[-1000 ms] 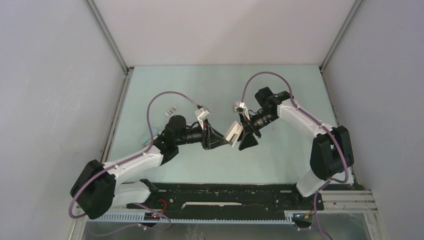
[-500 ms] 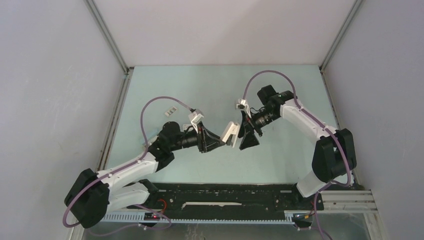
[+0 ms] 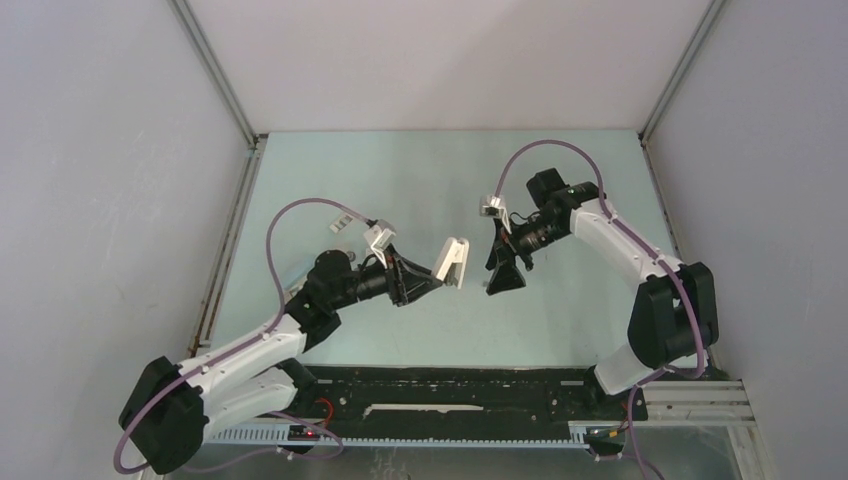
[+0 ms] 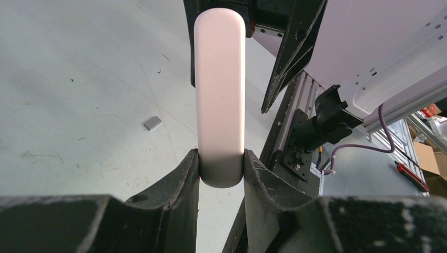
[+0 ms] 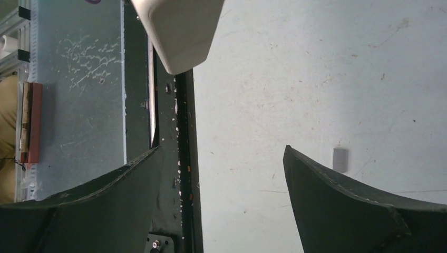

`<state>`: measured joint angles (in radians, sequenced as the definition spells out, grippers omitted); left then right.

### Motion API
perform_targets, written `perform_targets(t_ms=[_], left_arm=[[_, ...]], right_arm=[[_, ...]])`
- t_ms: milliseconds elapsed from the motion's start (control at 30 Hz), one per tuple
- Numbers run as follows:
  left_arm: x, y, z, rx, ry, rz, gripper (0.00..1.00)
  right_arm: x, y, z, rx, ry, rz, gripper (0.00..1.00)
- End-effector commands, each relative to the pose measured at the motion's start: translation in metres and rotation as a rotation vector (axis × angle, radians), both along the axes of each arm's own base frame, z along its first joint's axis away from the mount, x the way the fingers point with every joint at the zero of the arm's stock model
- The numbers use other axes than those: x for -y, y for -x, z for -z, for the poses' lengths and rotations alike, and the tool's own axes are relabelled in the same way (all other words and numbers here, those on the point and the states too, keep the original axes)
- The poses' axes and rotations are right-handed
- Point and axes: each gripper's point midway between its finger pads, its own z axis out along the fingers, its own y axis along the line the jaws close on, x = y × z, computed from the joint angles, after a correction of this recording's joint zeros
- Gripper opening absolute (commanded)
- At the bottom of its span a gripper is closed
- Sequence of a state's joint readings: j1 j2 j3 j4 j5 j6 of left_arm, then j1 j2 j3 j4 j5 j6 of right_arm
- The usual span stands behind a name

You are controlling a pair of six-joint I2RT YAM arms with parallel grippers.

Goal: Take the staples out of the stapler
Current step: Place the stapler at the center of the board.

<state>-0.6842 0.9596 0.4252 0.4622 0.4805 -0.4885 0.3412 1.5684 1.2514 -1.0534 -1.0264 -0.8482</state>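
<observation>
Currently the left gripper (image 4: 221, 164) is clamped on the stapler (image 3: 452, 262), its fingers pinching the rounded near end from both sides. Stapler is held off the table (image 3: 400, 180), about centre of the top view. Its long axis runs roughly 7 to 1 o'clock there, free end pointing to 1 o'clock, pale face toward the camera. At 3 o'clock of it sits the right gripper (image 5: 221, 150), not touching, jaws wide apart with nothing between them. One short grey strip of staples (image 5: 340, 159) lies flat on the table near a right finger; in the left wrist view it sits at 9 o'clock of the stapler, apart from it.
</observation>
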Motion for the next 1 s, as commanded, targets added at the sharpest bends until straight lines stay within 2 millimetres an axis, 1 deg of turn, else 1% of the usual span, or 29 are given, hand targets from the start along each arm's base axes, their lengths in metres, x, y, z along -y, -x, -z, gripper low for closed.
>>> perform_targets(t_ms=[0,533,967], left_arm=[[-0.006,-0.004,-0.009,0.050,0.018,-0.041,0.00],[-0.021,-0.021,-0.008,0.028,-0.004,-0.126,0.00],[-0.024,-0.031,-0.010,0.012,-0.008,-0.146,0.00]], right_arm=[[0.006,-0.005,-0.008,0.071,0.001,0.026,0.93],[0.014,-0.011,-0.012,0.102,0.003,0.056,0.92],[0.016,-0.011,-0.011,0.109,0.009,0.062,0.92]])
